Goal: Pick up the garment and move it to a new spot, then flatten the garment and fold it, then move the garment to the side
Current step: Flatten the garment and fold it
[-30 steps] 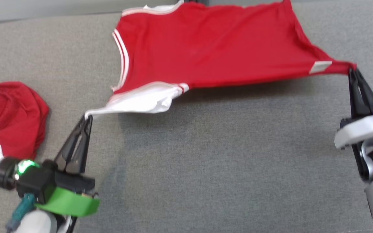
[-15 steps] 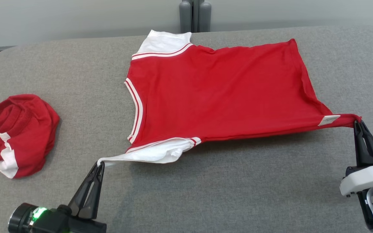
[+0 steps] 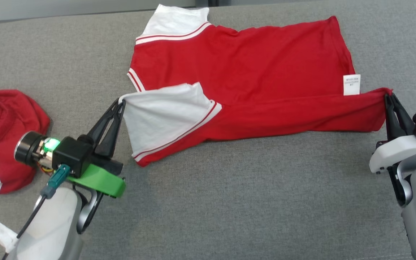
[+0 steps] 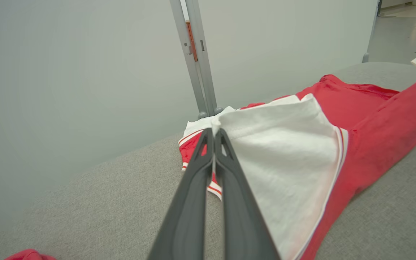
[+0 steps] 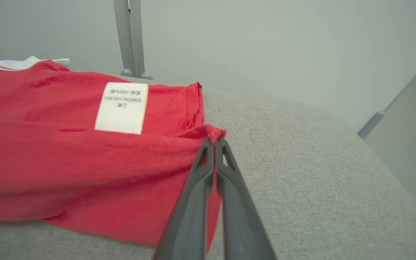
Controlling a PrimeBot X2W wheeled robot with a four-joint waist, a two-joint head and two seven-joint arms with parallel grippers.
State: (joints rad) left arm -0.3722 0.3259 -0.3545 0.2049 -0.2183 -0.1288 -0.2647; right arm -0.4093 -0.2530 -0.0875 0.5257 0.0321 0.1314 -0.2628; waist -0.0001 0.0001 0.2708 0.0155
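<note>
The garment (image 3: 244,72) is a red shirt with white sleeves and white stripes, spread on the grey cushioned surface (image 3: 229,202). Its near edge is lifted and turned over toward the far side. My left gripper (image 3: 122,103) is shut on the tip of the near white sleeve (image 4: 276,159), at centre left of the head view. My right gripper (image 3: 388,94) is shut on the red hem corner (image 5: 211,134) at the right. A white care label (image 3: 351,84) shows beside that corner, and again close up as the label (image 5: 121,108) in the right wrist view.
A second red and white garment (image 3: 2,137) lies crumpled at the left edge, just behind my left wrist. A grey post (image 4: 195,57) stands against the pale wall beyond the far edge. Bare grey surface stretches along the near side.
Both grippers have carried the near edge of the garment a little way down, so the white sleeve and the lower strip now fold over the body. The head camera has also shifted.
</note>
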